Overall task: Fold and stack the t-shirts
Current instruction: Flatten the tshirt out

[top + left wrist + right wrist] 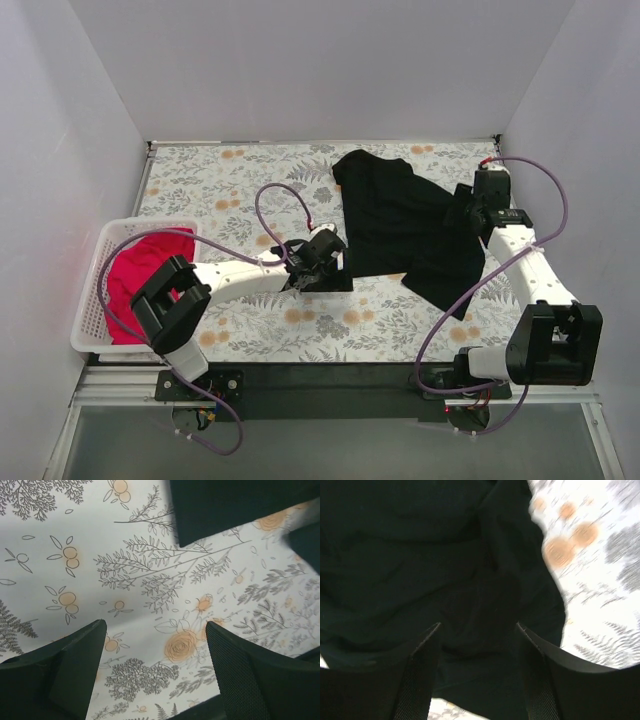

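The black t-shirt [405, 220] lies rumpled on the flowered table at the right centre. Its edge shows at the top of the left wrist view [235, 505] and it fills the right wrist view [420, 555]. My left gripper [335, 268] is open and empty just above the table, beside the shirt's left lower corner [155, 630]. My right gripper [468, 215] is open over the shirt's right edge with cloth below the jaws [477, 630]. The red-pink t-shirt [140, 275] lies bunched in the white basket [90, 300].
The white lattice basket stands at the table's left front corner. White walls close in the table on three sides. A black strip [330, 375] runs along the near edge by the arm bases. Purple cables [285, 200] loop over both arms.
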`<state>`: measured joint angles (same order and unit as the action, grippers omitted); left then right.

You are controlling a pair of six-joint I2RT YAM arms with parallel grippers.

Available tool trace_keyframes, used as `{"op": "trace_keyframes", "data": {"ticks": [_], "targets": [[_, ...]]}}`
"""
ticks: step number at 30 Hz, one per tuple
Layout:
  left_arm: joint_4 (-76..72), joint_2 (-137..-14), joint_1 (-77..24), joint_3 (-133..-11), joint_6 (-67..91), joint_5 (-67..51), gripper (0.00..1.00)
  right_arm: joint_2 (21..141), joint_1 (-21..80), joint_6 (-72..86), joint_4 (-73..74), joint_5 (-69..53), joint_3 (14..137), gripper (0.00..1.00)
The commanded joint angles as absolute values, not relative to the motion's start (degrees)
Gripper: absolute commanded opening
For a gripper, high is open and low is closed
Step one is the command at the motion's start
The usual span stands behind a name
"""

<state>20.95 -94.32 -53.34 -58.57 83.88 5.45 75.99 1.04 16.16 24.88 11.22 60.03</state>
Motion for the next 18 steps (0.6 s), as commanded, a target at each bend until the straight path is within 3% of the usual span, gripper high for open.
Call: {"op": "trace_keyframes", "data": {"ticks": [1,8,18], "targets": [[16.35,-97.64,-53.61,-58.88,82.97,9.76,0.8,74.0,3.86,16.43,22.24,6.86,55.03,0.68],[13.1,-106.07,-53.53,-65.21,80.86,10.46,0.74,74.09,12.12,16.96,21.53,5.97,48.26,0.68],[12.31,-117.32,-53.53,-73.47,80.24,11.95,0.6,75.14,14.33,17.4,21.01,8.61,39.82,0.9]]}}
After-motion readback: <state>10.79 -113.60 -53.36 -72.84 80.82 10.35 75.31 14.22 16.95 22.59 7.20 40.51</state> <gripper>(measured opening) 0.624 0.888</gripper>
